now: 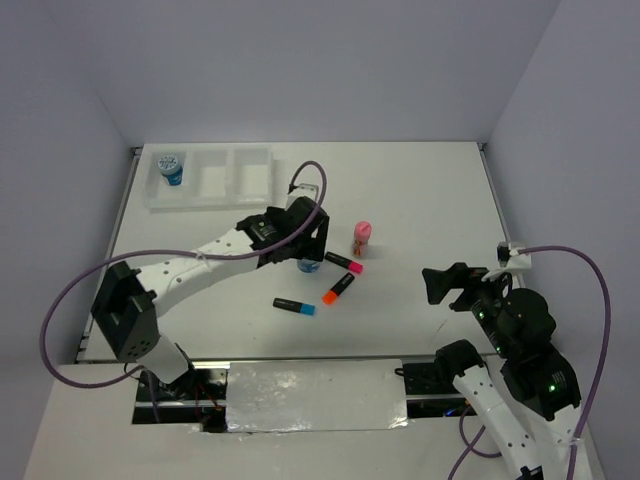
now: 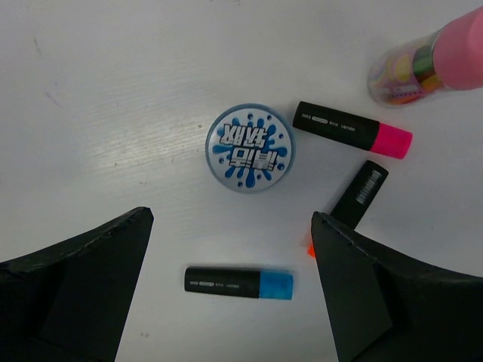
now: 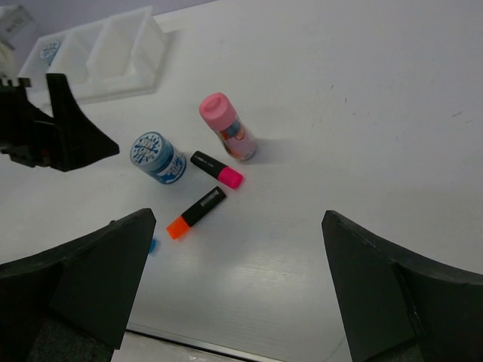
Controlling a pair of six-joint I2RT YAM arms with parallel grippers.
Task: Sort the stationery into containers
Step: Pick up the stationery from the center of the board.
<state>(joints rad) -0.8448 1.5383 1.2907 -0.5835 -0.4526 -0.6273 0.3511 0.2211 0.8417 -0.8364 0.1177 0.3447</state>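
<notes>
Left gripper [image 2: 230,219] hangs over the desk [image 2: 113,90] with its jaws spread wide and nothing between them. The blue roll [image 2: 250,147] with the splash-print top stands just ahead of the gap, slightly toward the right finger. I take the step in hand to be picking up this roll for the tray [image 1: 210,185]. The tray lies well beyond the gripper and off to its left, with a matching roll [image 1: 171,170] already in its end compartment.

To do it well, I'd ease forward until the roll sits centred between the fingers. Then I'd come straight down and close on its round wall, low enough that I'm not pinching only the top rim.

The crowding is what I'd watch. The pink highlighter [image 2: 351,130] lies just right of the roll. The orange highlighter [image 2: 361,194] has its coloured end half hidden behind the right finger, so that finger could land on it. The blue highlighter [image 2: 239,282] lies between the fingers, nearer the wrist. The pink-capped tube [image 2: 430,64] stands farther ahead and right, apart from the rest.

Right gripper [image 3: 238,219] is likewise spread and empty, well to the right of the cluster.
</notes>
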